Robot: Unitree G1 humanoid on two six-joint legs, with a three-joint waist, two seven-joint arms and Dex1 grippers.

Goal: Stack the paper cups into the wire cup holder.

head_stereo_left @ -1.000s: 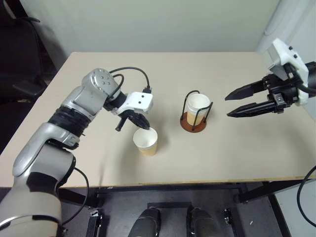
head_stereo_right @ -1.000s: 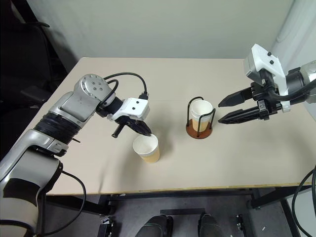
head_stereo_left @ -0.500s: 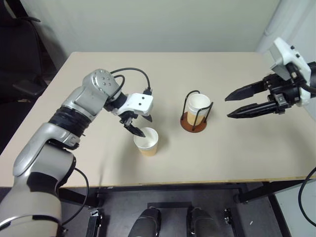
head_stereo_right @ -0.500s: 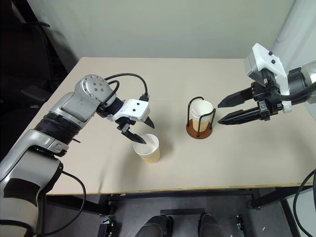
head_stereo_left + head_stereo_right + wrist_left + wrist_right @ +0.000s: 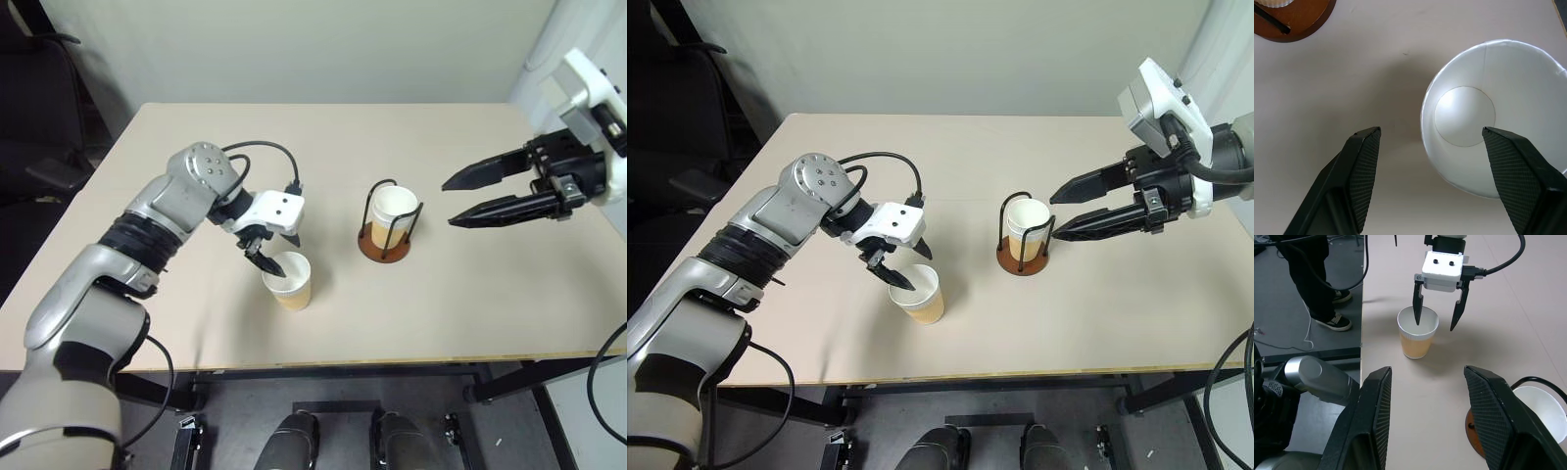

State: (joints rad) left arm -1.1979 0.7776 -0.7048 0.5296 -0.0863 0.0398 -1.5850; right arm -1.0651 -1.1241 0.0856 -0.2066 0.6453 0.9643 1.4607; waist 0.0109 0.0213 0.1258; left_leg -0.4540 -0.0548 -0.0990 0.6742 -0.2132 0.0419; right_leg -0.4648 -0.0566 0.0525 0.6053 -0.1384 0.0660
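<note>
I have the left end effector [image 5: 270,254] poised over a loose paper cup [image 5: 288,281] that stands upright on the beige worktop [image 5: 441,294], on my left of the wire cup holder [image 5: 388,235] and a little nearer to me. Its jaws are spread wide and straddle the rim: in the right wrist view one black finger [image 5: 1417,308] dips inside the cup's mouth while the other hangs outside the wall. The left wrist view looks straight down into the white inside of the cup, and I see a gap between each pad and the paper, so nothing is gripped. The holder sits near the middle of the worktop on its reddish-brown disc, and at least one more cup [image 5: 393,211] is seated upright between the black wire loops, its white rim just above them. My right end effector [image 5: 462,200] hangs in the air on my right of the holder, apart from it, pointing towards it, with its two long fingers parted and empty. In the right wrist view a person's legs and shoes [image 5: 1332,308] stand on the floor beyond the edge of the worktop.
</note>
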